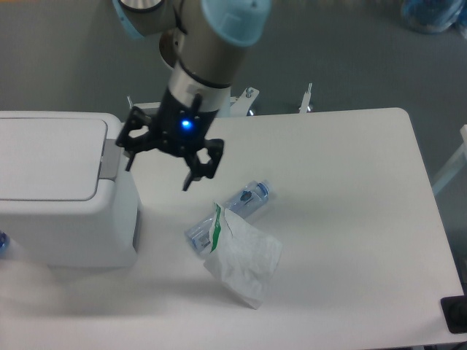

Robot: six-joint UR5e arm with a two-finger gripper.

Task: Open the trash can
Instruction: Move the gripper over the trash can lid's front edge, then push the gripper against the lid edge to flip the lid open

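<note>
Here: trash can (62,193) at left of bench (343,219), lid down, grey latch tab (111,157) on right edge. Pincer (162,169) spread wide, empty, just right of tab. Bottle (232,213) and white bag (244,261) mid-bench.

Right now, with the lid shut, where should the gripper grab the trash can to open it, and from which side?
Probably the grey latch tab on the right edge of the trash can lid. It juts past the flat lid, the only raised feature to catch. Come from the right and above, where the open gripper hangs beside it.
</note>
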